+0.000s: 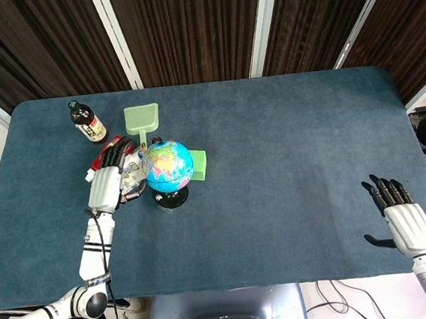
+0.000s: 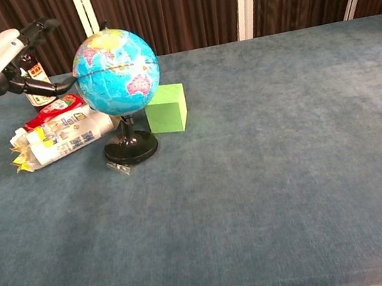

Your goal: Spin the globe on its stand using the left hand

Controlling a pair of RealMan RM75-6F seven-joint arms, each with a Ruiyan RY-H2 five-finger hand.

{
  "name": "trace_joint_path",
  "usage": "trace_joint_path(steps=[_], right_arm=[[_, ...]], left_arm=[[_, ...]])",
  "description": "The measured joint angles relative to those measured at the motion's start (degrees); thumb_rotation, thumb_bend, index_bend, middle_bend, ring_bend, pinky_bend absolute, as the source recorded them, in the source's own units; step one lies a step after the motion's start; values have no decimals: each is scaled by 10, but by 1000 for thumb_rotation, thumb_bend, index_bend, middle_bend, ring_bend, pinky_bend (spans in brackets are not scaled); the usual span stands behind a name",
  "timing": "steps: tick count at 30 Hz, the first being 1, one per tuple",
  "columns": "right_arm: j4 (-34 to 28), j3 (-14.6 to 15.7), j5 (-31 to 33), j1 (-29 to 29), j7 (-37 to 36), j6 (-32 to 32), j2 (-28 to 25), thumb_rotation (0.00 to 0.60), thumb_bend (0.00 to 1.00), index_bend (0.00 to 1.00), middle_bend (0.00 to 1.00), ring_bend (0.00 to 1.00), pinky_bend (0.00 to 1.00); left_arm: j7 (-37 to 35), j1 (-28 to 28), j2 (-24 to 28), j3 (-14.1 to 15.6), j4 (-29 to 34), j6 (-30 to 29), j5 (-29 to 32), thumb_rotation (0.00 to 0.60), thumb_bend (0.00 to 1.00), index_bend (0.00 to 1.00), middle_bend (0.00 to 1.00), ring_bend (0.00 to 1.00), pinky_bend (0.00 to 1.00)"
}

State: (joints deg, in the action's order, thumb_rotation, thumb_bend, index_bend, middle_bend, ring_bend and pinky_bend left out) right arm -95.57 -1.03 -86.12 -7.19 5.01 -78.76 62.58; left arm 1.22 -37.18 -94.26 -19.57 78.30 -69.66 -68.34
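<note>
A small blue globe (image 1: 168,165) (image 2: 117,70) stands on a black round stand (image 2: 131,150) left of the table's middle. My left hand (image 1: 104,185) (image 2: 0,62) hovers just left of the globe with its fingers spread and nothing in it; the thumb reaches toward the ball's left side, at or just short of touching. My right hand (image 1: 404,220) hovers open, palm down, at the near right of the table, far from the globe; the chest view does not show it.
A green cube (image 2: 166,108) sits just right of the stand. A red squeeze bottle and a white packet lie left of it under my left hand. A dark bottle (image 1: 87,122) and a pale green scoop (image 1: 142,119) stand behind. The table (image 1: 288,160) has blue cloth.
</note>
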Motion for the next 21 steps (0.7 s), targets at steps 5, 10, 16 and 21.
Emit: trace_joint_path(steps=[5,10,16,21], right_arm=[[0,-1,2,0,2,0,1,600,103,0,0,0,0],[0,0,1,0,3,-1,1,600,103,0,0,0,0],[0,-1,1,1,6,-2,2,600,103,0,0,0,0],[-2,0,-2,3,9,-6,2,600,103,0,0,0,0]], left_arm=[[-9,-1,0,-4,-12,8,8,600,316,0,0,0,9],[-14,-1,5,-4,-15,10,8,600,315,0,0,0,10],[-18,10,22,8,-1,-2,-11,600,362,0,0,0,10],[-19,37,53,39,25,-25,-46,600,403,0,0,0,10]])
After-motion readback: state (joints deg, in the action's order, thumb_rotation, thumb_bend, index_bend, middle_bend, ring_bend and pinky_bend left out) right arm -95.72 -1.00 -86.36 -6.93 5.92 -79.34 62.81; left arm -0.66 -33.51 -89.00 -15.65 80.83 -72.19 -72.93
